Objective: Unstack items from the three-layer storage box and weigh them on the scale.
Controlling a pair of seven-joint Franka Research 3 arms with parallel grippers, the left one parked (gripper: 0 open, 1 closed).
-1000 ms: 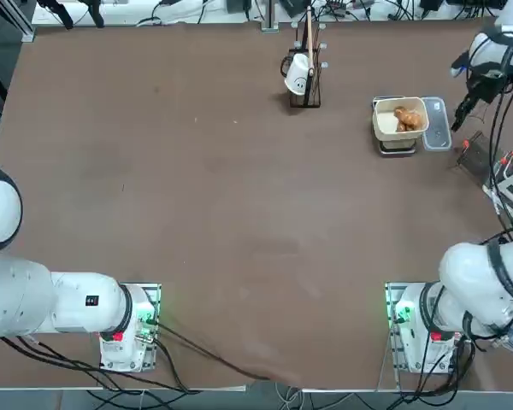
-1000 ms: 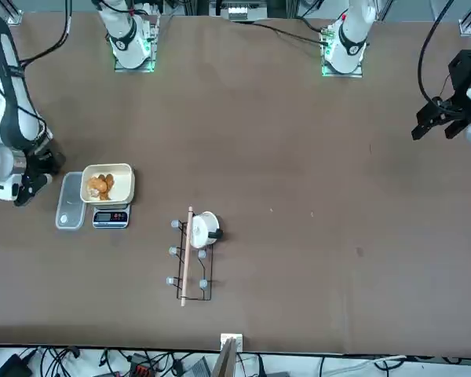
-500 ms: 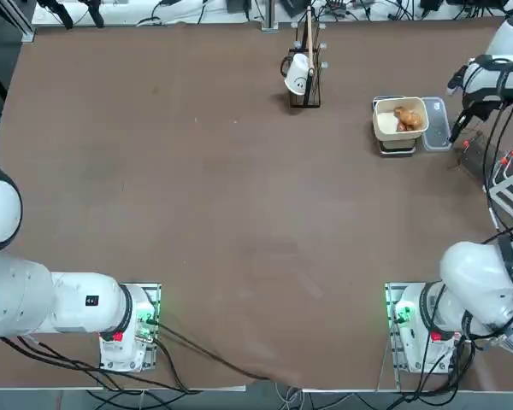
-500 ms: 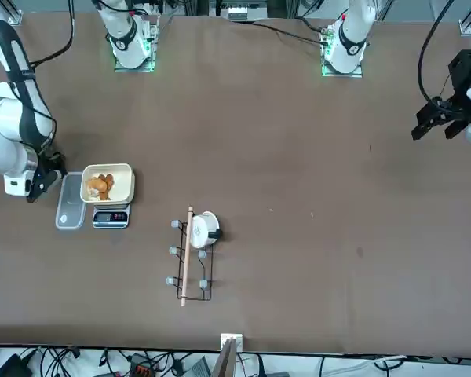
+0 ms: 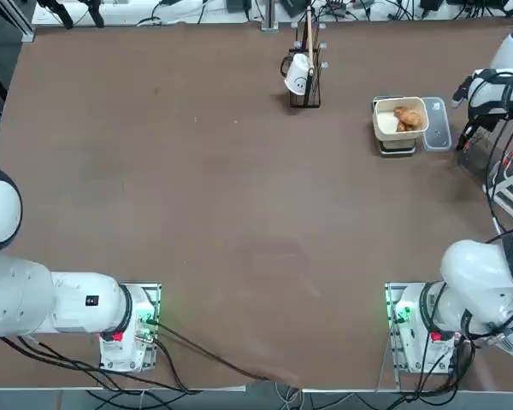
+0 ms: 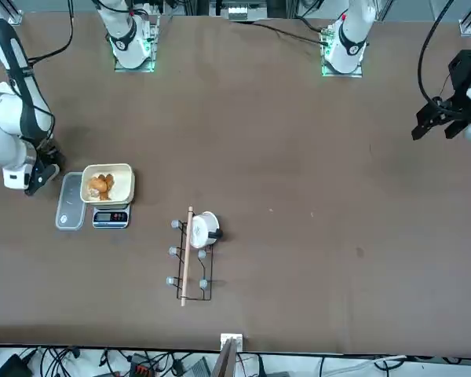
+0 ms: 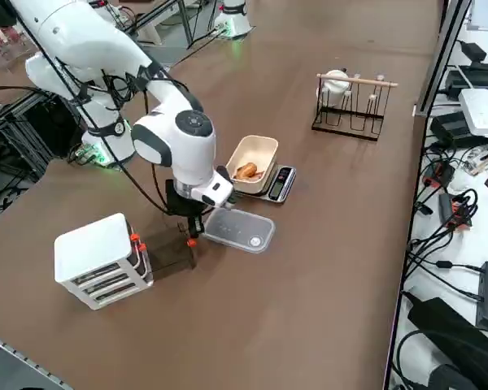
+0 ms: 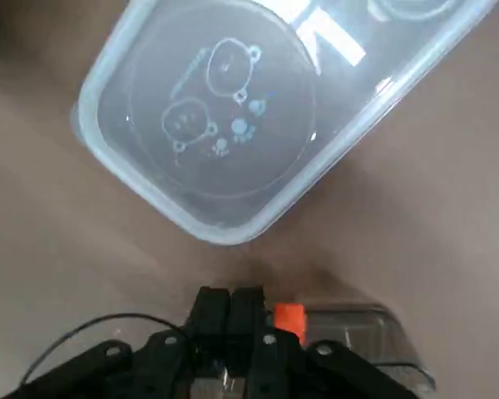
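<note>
From where I stand, the right gripper [image 8: 230, 294] is closed, its two black fingers pressed together with nothing visible between them. It points down near the clear drawer [image 8: 358, 332] that sticks out from the white three-layer storage box [image 7: 104, 258], right by that drawer's orange-red knob [image 8: 290, 319]. I can't tell whether the gripper touches the knob. The box's other two red knobs [image 7: 141, 247] sit close against its slatted front. I can't make out what the drawer holds.

The scale [image 6: 111, 217] lies flat on the brown table [image 6: 282, 196], its small display and buttons facing the far side from the robot. On top of it rests a cream rounded-square tub [image 6: 122, 181], and in the tub I see a few golden-brown, bread-like pieces [image 5: 409, 119] bunched together. A translucent lid [image 7: 240, 230] lies flat just beside the scale, between it and the storage box. In the wrist camera's view the lid shows a pale drawing of little bear faces and paw prints.

Well apart from all this, a black wire rack [image 7: 354, 114] with a light wooden bar stands on the table, a white mug [image 7: 333, 88] hanging on it.
</note>
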